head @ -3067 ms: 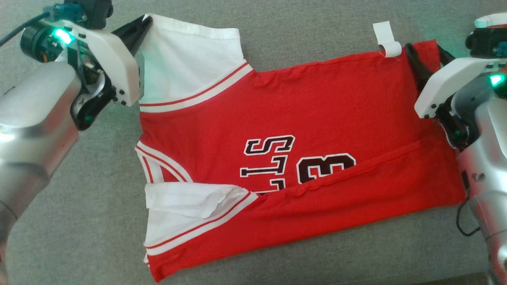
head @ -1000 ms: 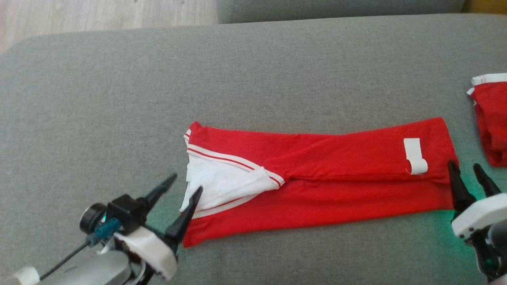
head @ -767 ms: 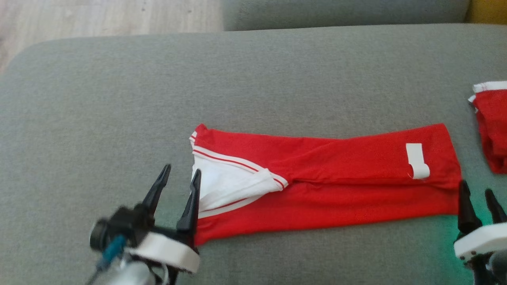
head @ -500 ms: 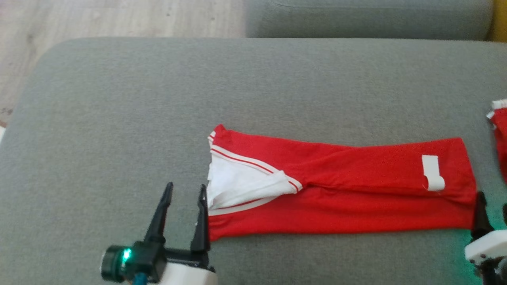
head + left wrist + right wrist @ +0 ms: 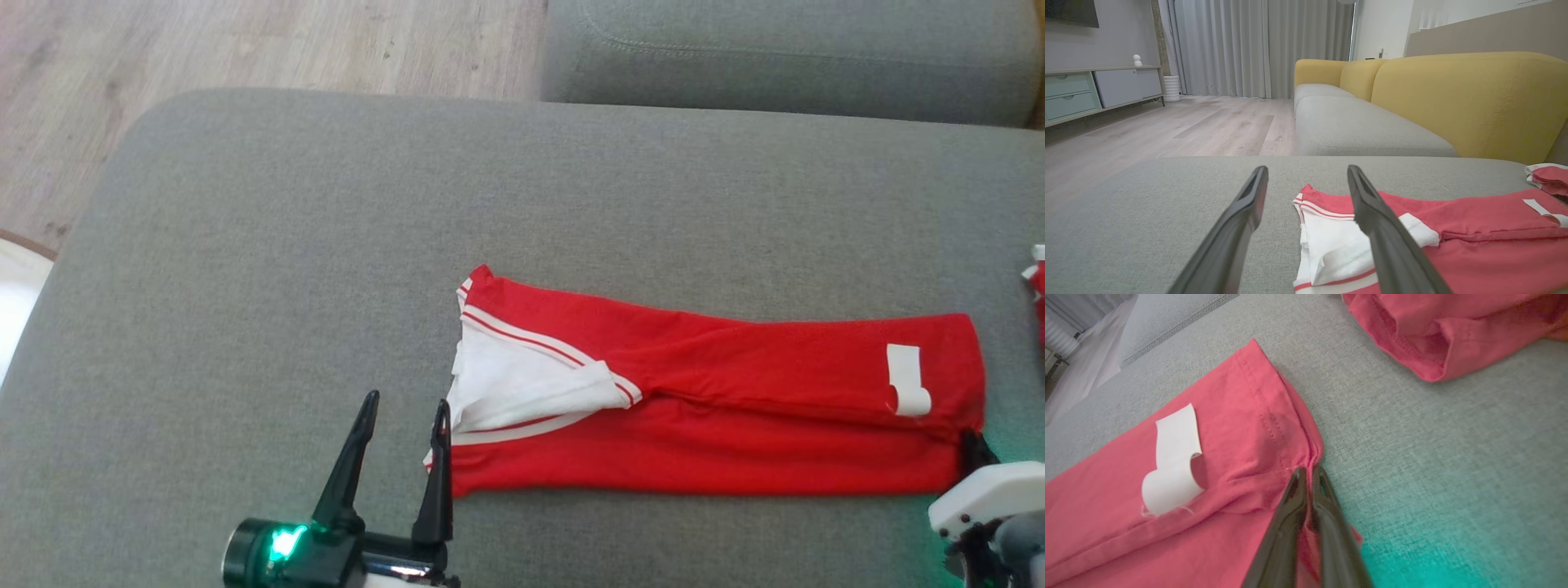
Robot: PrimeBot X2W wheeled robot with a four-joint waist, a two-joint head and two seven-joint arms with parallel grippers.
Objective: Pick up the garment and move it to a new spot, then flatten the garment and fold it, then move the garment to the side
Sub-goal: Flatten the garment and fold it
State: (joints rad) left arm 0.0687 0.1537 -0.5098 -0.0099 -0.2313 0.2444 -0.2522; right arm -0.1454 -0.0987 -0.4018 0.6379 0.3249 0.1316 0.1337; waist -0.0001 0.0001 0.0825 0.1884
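Note:
The garment (image 5: 718, 425) is a red jersey with white trim, folded into a long strip on the grey cushion (image 5: 326, 245). A white label (image 5: 908, 390) sits near its right end. My left gripper (image 5: 407, 400) stands open at the strip's left end, its right finger above the lower left corner. In the left wrist view the garment (image 5: 1474, 228) has its white-trimmed edge between the fingers of the left gripper (image 5: 1307, 169). My right gripper (image 5: 971, 441) is at the right end. In the right wrist view the right gripper (image 5: 1309, 469) is shut on the bunched hem of the garment (image 5: 1229, 428).
A second red garment (image 5: 1038, 286) lies at the cushion's right edge, close to my right gripper (image 5: 1437, 330). Another grey cushion (image 5: 784, 57) lies behind, with a yellow backrest (image 5: 1453, 94). Wooden floor (image 5: 245, 41) runs past the cushion's far left edge.
The garment went from a wide fold to a narrow strip. The head camera has shifted. My left gripper swung nearly level beside the left end. My right gripper closed on the right hem.

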